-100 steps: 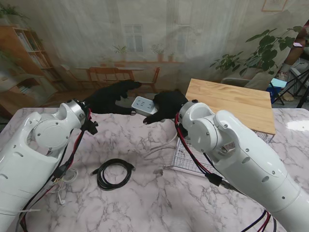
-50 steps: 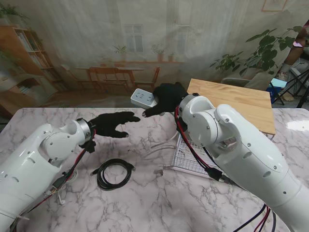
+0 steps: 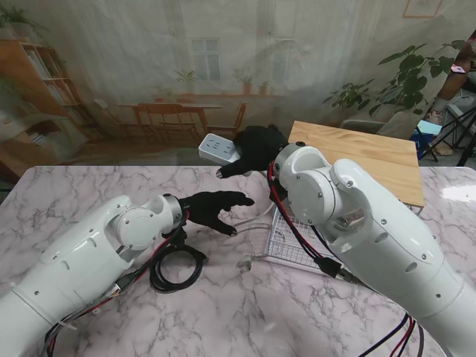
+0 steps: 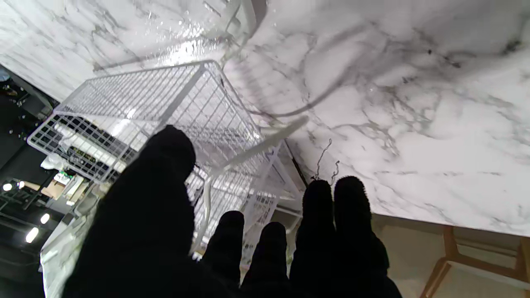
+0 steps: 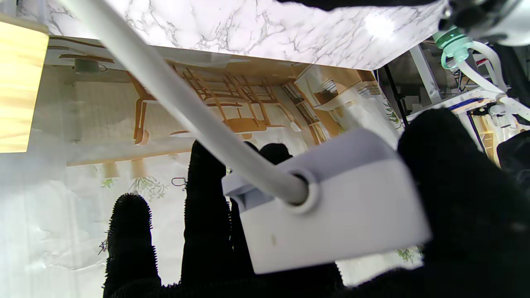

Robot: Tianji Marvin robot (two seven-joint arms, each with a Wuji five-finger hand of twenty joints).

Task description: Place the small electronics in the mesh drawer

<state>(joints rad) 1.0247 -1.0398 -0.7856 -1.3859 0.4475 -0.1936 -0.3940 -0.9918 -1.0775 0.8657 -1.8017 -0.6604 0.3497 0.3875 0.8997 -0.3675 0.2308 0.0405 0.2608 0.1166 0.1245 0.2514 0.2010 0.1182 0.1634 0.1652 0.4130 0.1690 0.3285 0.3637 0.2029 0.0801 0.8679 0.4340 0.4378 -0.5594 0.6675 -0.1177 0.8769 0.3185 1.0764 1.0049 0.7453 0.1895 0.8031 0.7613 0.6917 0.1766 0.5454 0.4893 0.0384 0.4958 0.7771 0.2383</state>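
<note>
So: power strip airborne, drawer open, one cable not yet loaded.

Coiled black cable [image 3: 177, 268] lies near-left on the marble table [image 3: 67, 190], untouched. Left hand [image 3: 214, 210] hovers just left of the mesh drawer [image 3: 294, 244], fingers [image 4: 347, 223] spread, holding nothing, probably placed to steady the drawer or guide the trailing cord [image 5: 186, 107]. Right hand [image 3: 256, 151] is clamped on the white power strip [image 3: 219, 150], held high at the far side, likely so the cord clears the rim before lowering.

Left hand [image 3: 214, 211] and white cord [image 3: 249, 220] crowd mesh drawer [image 3: 291, 245].
</note>
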